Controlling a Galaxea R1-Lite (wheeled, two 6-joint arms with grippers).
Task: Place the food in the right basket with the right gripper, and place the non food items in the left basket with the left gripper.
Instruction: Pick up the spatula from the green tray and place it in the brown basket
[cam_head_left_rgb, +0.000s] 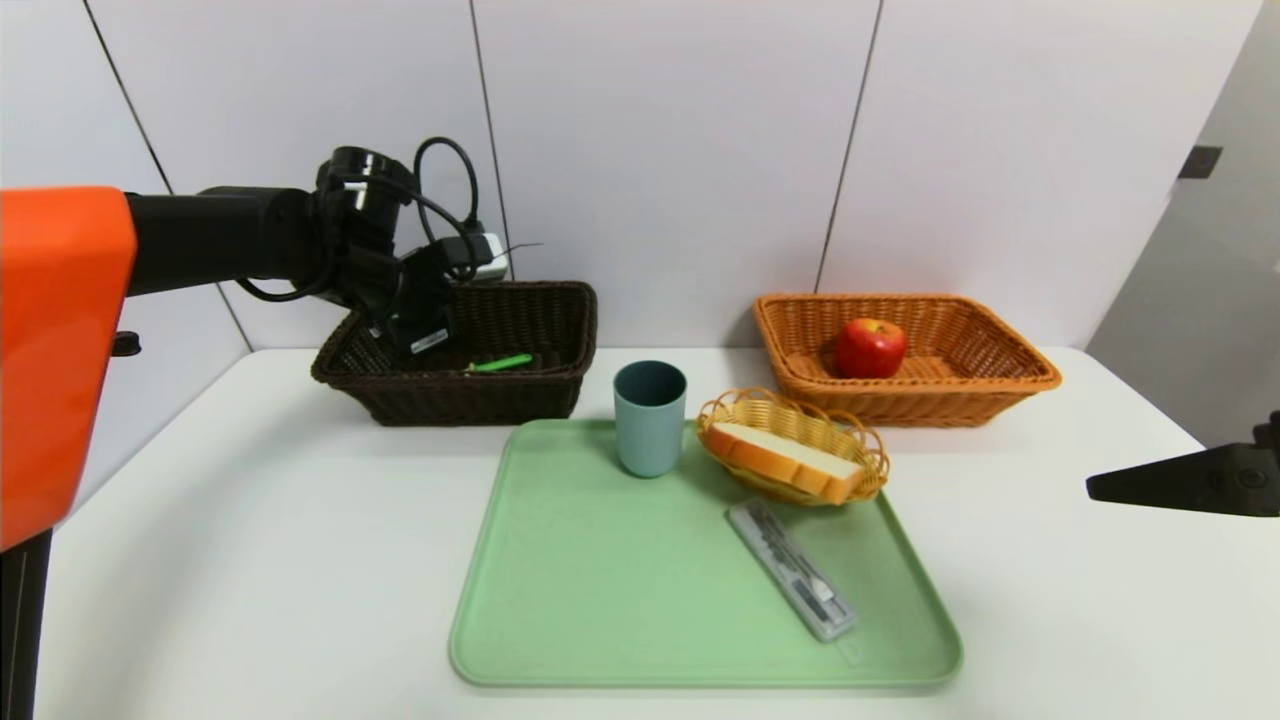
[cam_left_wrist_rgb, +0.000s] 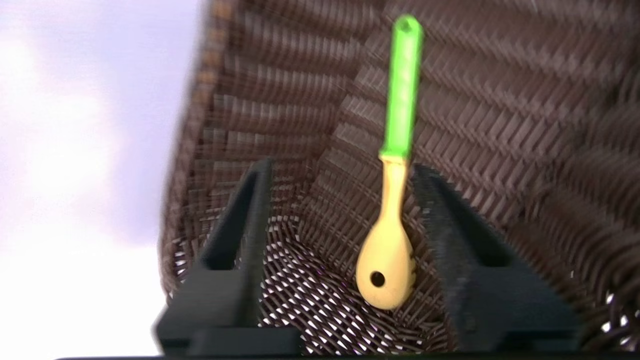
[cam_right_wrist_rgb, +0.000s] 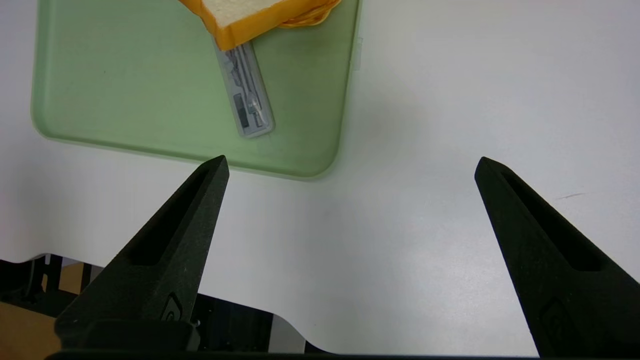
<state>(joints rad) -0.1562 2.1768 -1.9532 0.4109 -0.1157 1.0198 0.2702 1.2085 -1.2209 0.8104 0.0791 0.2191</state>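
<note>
The green tray (cam_head_left_rgb: 640, 600) lies mid-table (cam_head_left_rgb: 250, 560), with bare white surface along its left, right and near edges. On it stand a blue cup (cam_head_left_rgb: 650, 417), a small wicker dish (cam_head_left_rgb: 850, 440) holding a bread slice (cam_head_left_rgb: 785, 460), and a clear case (cam_head_left_rgb: 792, 570) lying aslant toward the tray's right near corner. Behind the tray, the dark basket (cam_head_left_rgb: 530, 330) sits on the left and the orange basket (cam_head_left_rgb: 990, 350) on the right, well apart, with open table between them. An apple (cam_head_left_rgb: 870, 347) rests in the orange basket.

The left gripper (cam_left_wrist_rgb: 340, 200) is inside the dark basket, its jaws partly apart. A spoon (cam_left_wrist_rgb: 395, 190) with a green handle and yellow bowl lies between them on the weave, close against one finger (cam_left_wrist_rgb: 450, 240); the other finger stands clear of it, so nothing is clamped. In the head view the spoon's green handle (cam_head_left_rgb: 500, 363) shows on the basket floor. The left arm reaches forward from the shoulder, its wrist tipped down over the basket's left rim.

The right gripper (cam_right_wrist_rgb: 350, 170) hangs over bare table off the tray's right near corner, jaws spread wide and empty, pointing forward and down.
</note>
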